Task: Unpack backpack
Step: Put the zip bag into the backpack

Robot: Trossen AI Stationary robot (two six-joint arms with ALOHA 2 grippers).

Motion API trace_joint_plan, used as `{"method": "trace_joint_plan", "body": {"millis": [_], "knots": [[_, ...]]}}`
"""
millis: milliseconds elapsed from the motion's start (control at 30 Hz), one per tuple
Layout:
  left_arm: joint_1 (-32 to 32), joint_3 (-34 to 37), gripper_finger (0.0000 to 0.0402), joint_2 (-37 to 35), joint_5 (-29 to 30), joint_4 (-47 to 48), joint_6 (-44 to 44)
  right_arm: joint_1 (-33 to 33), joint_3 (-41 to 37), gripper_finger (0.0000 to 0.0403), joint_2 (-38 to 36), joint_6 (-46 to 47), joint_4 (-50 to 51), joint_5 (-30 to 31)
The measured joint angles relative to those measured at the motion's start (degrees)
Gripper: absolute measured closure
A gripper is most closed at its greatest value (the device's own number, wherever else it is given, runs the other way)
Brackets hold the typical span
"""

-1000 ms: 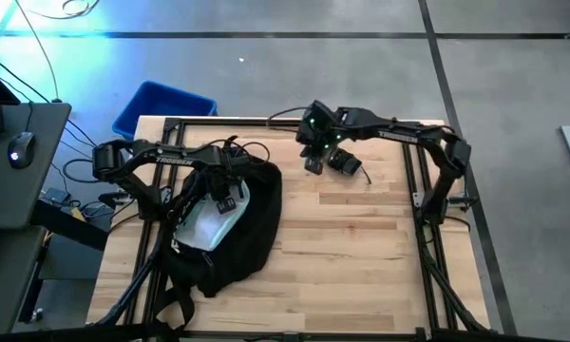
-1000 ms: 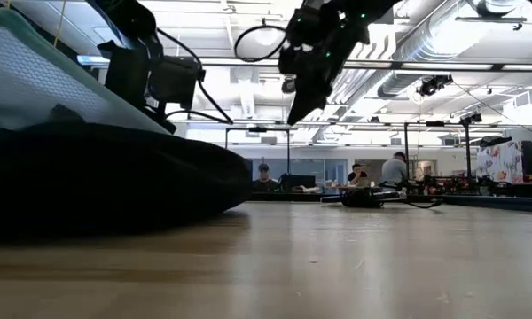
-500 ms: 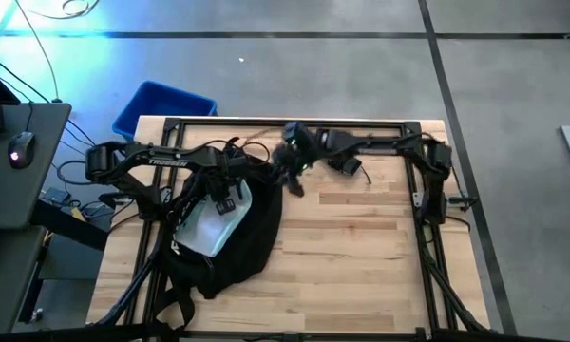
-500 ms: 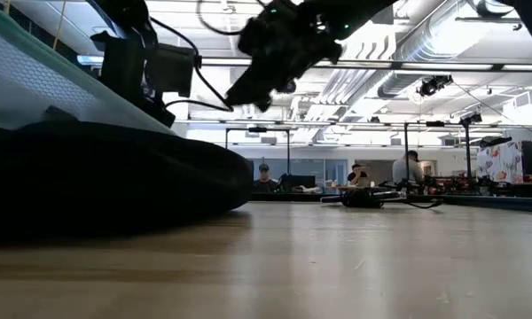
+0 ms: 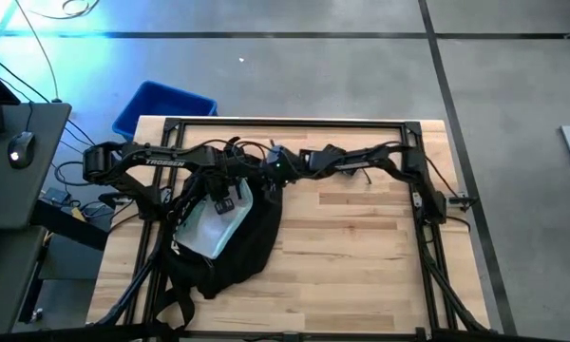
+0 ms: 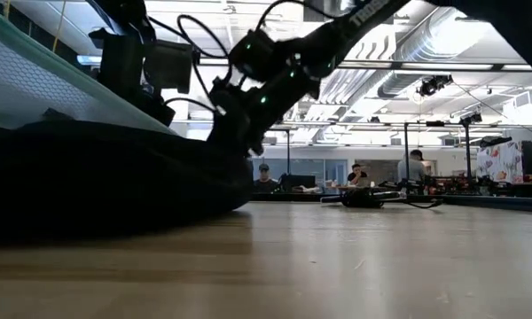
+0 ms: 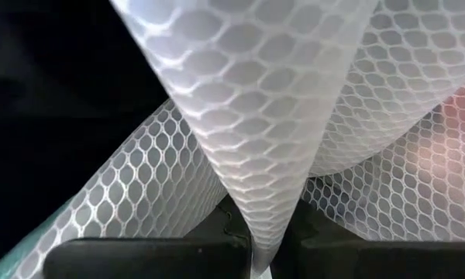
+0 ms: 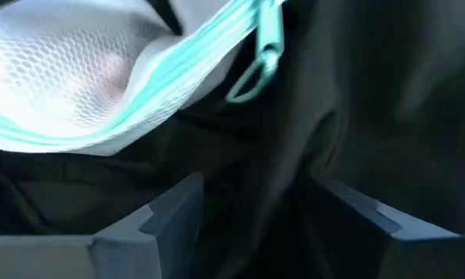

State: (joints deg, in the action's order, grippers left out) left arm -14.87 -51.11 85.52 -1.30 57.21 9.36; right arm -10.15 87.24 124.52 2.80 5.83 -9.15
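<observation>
The black backpack [image 5: 237, 252] lies on the table's left half, and a white mesh bag [image 5: 207, 226] with a teal zipper [image 8: 217, 39] sticks out of its open top. My left gripper [image 5: 224, 195] points down over the opening, shut on the mesh. My right gripper [image 5: 274, 173] reaches in slanting down from the right at the backpack's far right edge. It is open, with its two fingers [image 8: 170, 209] standing on either side of a ridge of black backpack fabric [image 8: 271, 194]. Whether they touch it I cannot tell. In the low view the backpack [image 6: 97, 177] fills the left. My left gripper pinches a gathered fold of the white mesh [image 7: 257, 232] between its two fingers, coming from above and pointing down. The mesh is drawn up into a taut cone toward the fingers. The rest of the bag lies in the backpack's opening.
A blue bin [image 5: 161, 104] stands on the floor past the table's far left corner. A small dark thing with a cable [image 6: 363, 197] lies near the table's far edge. Bare wood [image 5: 361, 247] spreads right of the backpack. A desk with a mouse [image 5: 19, 147] is at the left.
My right gripper has swept from the table's far middle toward the left and down, tipping lower, until it is at the backpack's far right edge. The backpack and the mesh bag have stayed where they were.
</observation>
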Motion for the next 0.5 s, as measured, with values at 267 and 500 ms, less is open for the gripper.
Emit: {"method": "trace_joint_plan", "body": {"millis": [267, 500], "knots": [[1.6, 0.0, 0.0401, 0.0, -2.7, -0.9, 1.3, 0.6, 0.0, 0.0339, 2.3, 5.9, -0.6, 9.8], [5.9, 0.0, 0.0402, -0.1, -3.5, -4.5, 6.3, -2.3, 0.0, 0.0400, -1.5, 8.5, 3.0, 10.3]]}}
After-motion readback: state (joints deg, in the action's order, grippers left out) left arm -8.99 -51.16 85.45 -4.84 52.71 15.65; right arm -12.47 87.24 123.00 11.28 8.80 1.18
